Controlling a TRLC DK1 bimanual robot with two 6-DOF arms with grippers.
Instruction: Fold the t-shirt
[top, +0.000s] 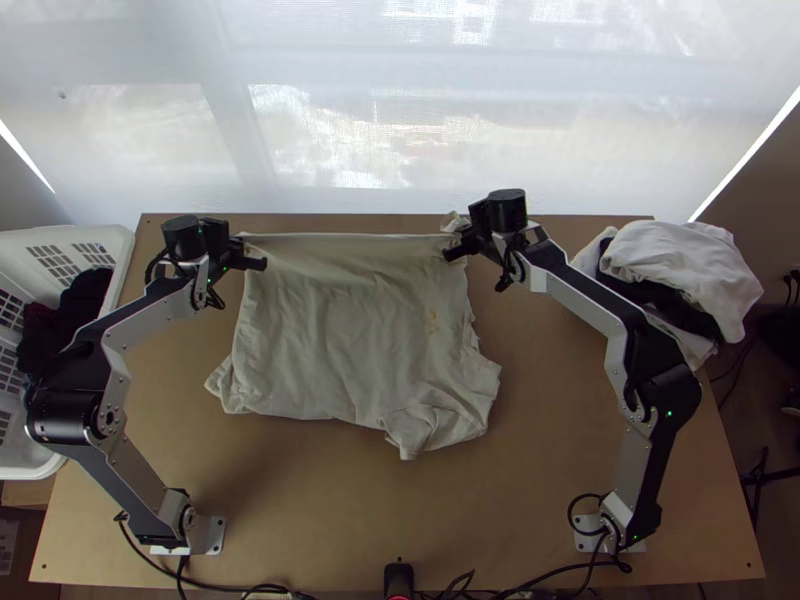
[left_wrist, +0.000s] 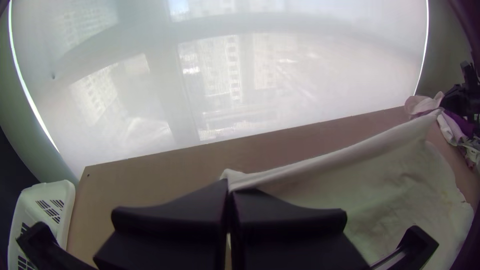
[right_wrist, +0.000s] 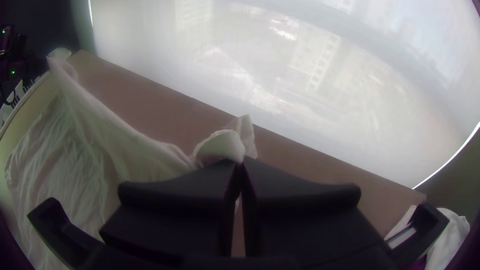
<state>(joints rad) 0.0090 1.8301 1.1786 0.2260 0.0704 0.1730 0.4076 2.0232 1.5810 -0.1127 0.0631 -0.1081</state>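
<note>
On the worktop (top: 545, 420), the spread t-shirt (top: 340, 335) apparently awaits folding, my left gripper (left_wrist: 229, 189) and right gripper (right_wrist: 241, 167) closed on its edge.

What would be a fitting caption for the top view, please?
Left pincer and right pincer hold the shirt, its far edge taut between them, its near part on the table.

cloth: broad cream cotton-like t-shirt (top: 340, 330), matt, softly wrinkled; white rumpled cloth pile (top: 680, 255), matt
wood: light brown rectangular desk (top: 300, 500), smooth, low sheen
plastic: white slotted basket (top: 119, 245), smooth
metal: silver-grey flat arm links (top: 588, 302), smooth, satin
matt black: flat-fingered left hand (top: 258, 264) and right hand (top: 450, 252), plastic-looking
sheet: white translucent window blind (top: 500, 130), smooth
</note>
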